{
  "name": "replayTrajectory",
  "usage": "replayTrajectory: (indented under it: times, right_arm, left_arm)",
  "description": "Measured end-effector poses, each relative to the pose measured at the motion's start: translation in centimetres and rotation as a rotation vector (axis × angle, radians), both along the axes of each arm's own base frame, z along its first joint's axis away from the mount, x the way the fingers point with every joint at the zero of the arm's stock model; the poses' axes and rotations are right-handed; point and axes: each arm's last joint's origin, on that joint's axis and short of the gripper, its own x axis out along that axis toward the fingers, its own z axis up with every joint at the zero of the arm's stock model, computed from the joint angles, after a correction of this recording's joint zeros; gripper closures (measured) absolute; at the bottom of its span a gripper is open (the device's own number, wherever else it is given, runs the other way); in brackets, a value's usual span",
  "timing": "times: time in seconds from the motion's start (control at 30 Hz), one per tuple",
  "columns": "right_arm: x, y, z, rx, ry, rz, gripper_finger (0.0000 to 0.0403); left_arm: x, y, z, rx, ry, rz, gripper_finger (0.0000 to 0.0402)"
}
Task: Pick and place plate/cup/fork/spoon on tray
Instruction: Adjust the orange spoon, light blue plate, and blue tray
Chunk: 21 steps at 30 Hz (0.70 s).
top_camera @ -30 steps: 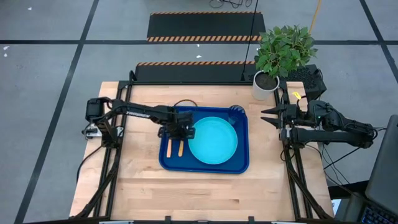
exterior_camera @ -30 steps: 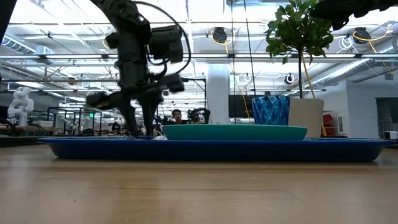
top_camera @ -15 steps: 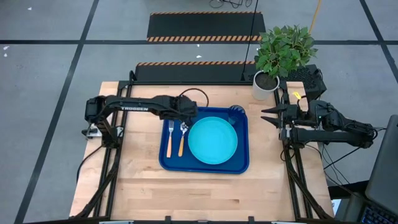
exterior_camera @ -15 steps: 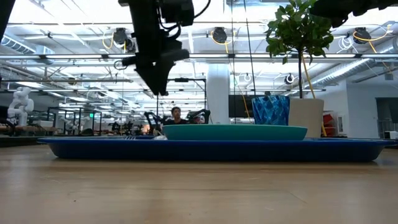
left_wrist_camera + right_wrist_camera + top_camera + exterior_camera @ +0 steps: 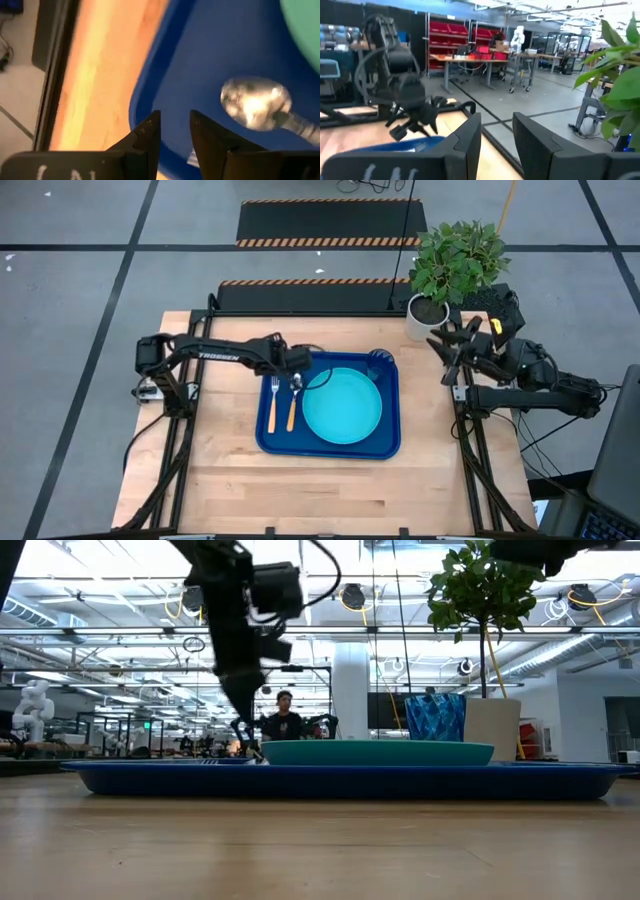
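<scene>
**Operator:** Dark fingers on the left gripper: what gap are they showing?

**Technician:** They are standing a narrow gap apart and gripping nothing. The gripper is hanging over the tray at its far left corner, just above the spoon, whose bowl is lying beside the fingertips in the left wrist view.

**Operator:** And the right gripper?

**Technician:** It is moving above the table's right side near the potted plant, fingers parted and empty.

**Operator:** Where are the task items sitting?

**Technician:** The fork and spoon are lying side by side left of the plate; the cup is standing in the far right corner. All are resting on the tray.

**Operator:** Any legible marking?

**Technician:** White lettering "TROSSEN" is showing on the left arm.
</scene>
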Motion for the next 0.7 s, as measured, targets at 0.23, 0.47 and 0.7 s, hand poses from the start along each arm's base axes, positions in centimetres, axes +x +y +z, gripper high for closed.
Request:
replayTrajectory:
  times: [0.23, 0.47, 0.7]
  right_arm:
    - [0.0, -0.1, 0.6, 0.004, -0.069, -0.031, 0.0296]
    - [0.6, -0.3, 0.6, -0.016, -0.042, -0.105, 0.0296]
    - [2.2, -0.5, 0.2, -0.033, 0.027, -0.105, 0.0296]
  left_arm:
    - [-3.2, -0.8, -1.5, -0.084, 0.069, -0.108, 0.0295]
    - [-4.4, -1.8, 0.8, -0.210, -0.178, -0.212, 0.0295]
    - [-4.8, -3.2, -0.6, -0.301, -0.281, -0.385, 0.0295]
